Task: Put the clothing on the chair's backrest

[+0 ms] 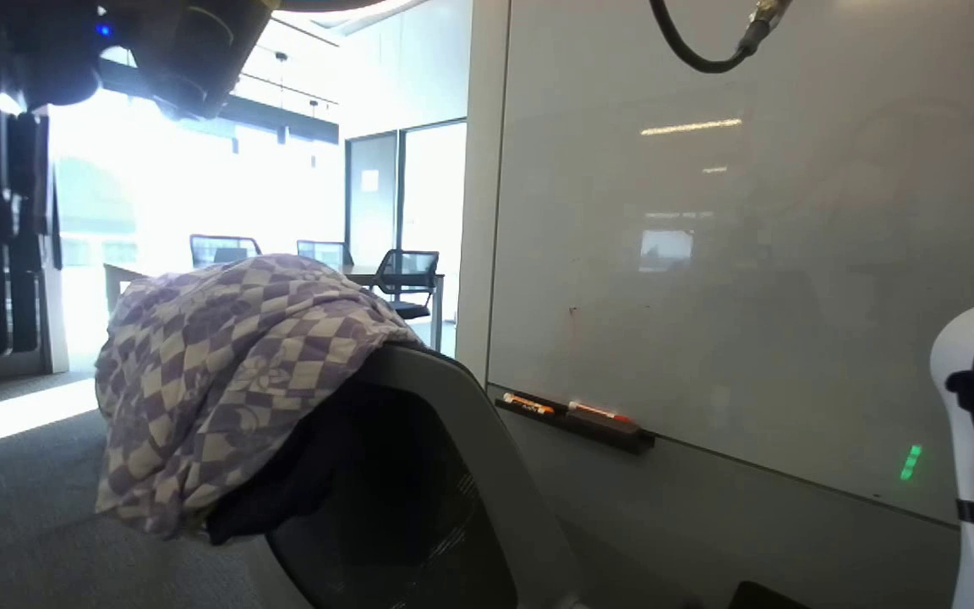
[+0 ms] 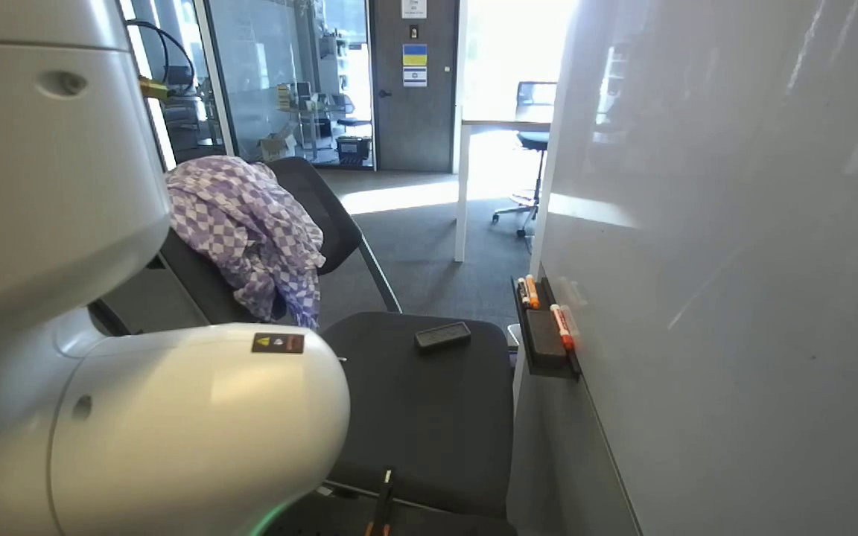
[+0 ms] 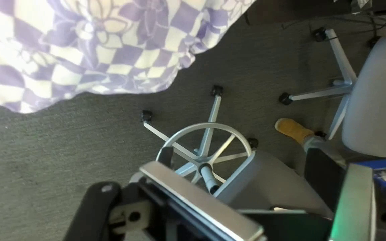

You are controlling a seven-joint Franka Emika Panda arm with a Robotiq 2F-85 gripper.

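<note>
- Hanging over the top edge of the chair's backrest (image 1: 411, 482) in both exterior views, the checked clothing (image 1: 242, 381) falls in loose folds; we see part of the backrest's frame bare beside it.
- Spread is how we find the claw (image 3: 263, 187) in the wrist view, its two fingers (image 3: 203, 201) apart, a swivel stool (image 3: 273, 177) showing beyond the gap.
- Between those fingers and the clothing's lower edge, we have a stretch of carpet (image 3: 62, 147) in sight; clothing and claw are apart there.
- Across an exterior view, the white arm (image 2: 198, 409) hides part of the backrest and one side of a dark seat (image 2: 421, 417) from us.
- Along the seat's other side, we note the whiteboard (image 2: 712, 223) near, its marker tray (image 2: 555, 371) jutting from the surface.
- Toward the seat's far edge, we spot a dark block (image 2: 442, 337) lying flat.
</note>
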